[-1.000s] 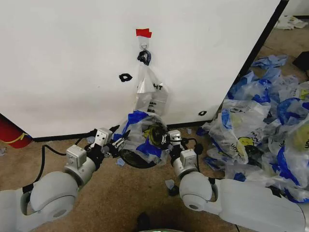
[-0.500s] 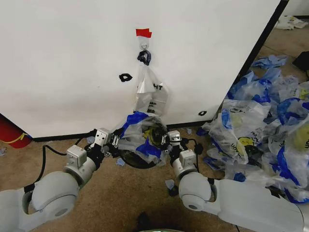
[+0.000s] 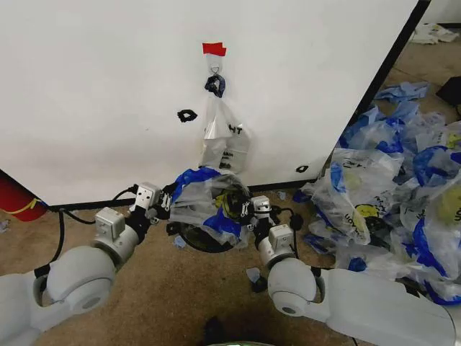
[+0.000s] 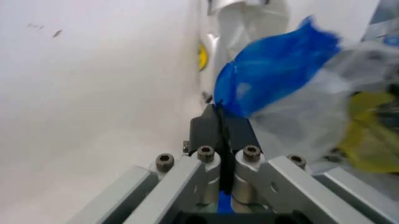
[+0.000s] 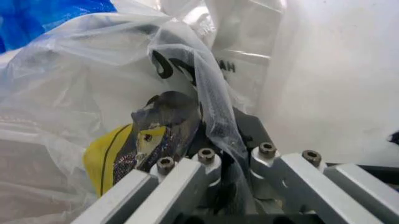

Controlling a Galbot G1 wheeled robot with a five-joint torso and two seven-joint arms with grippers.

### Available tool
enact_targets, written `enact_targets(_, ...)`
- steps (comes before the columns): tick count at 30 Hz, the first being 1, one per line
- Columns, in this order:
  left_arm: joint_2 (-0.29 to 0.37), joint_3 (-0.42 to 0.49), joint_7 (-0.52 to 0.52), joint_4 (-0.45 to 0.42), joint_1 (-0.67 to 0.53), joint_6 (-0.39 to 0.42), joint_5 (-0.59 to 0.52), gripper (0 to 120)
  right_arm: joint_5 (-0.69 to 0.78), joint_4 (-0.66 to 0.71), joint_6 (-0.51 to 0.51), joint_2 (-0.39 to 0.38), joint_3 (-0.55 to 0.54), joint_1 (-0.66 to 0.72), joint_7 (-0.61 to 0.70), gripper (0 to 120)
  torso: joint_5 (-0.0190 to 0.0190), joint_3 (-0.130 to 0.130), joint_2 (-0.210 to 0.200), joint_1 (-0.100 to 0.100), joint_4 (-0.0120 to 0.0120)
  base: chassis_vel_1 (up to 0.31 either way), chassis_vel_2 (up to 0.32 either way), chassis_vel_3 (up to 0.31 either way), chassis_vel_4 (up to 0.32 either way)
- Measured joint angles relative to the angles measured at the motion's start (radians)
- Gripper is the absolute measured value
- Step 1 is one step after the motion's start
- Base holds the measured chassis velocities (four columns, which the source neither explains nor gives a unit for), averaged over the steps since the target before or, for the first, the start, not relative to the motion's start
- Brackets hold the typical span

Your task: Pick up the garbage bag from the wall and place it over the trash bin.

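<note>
The garbage bag, translucent white with blue handles and a yellow smiley, is stretched between my two grippers low in front of the wall. It drapes over the trash bin, whose black rim shows beneath it. My left gripper is shut on a blue handle at the bag's left side; the left wrist view shows the left gripper pinching it. At the bag's right side my right gripper is shut on the thin plastic, which runs down into the right gripper.
A narrow clear bag hangs from the metal hook under a red tape strip. Many blue-and-white bags are heaped on the floor at the right. A red object sits at the wall's left foot.
My left gripper has moved left and back toward the wall with the blue handle, pulling the bag wider over the bin. The right gripper has stayed put.
</note>
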Motion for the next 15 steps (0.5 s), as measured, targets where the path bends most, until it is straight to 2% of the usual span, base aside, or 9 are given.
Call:
enact_targets(6, -0.012, 0.000, 0.000, 0.083, 0.006, -0.012, 0.007, 0, -0.003, 0.036, 0.013, -0.019, -0.008, -0.006, -0.011, 0, 0.0000, 0.000, 0.000, 0.000, 0.0000, 0.000, 0.000, 0.000, 0.000)
enact_targets(15, -0.025, 0.007, 0.010, 0.155, 0.023, -0.024, 0.020, 0, -0.004, 0.078, 0.016, -0.036, -0.008, -0.008, -0.017, 0, 0.0000, 0.000, 0.000, 0.000, 0.0000, 0.000, 0.000, 0.000, 0.000)
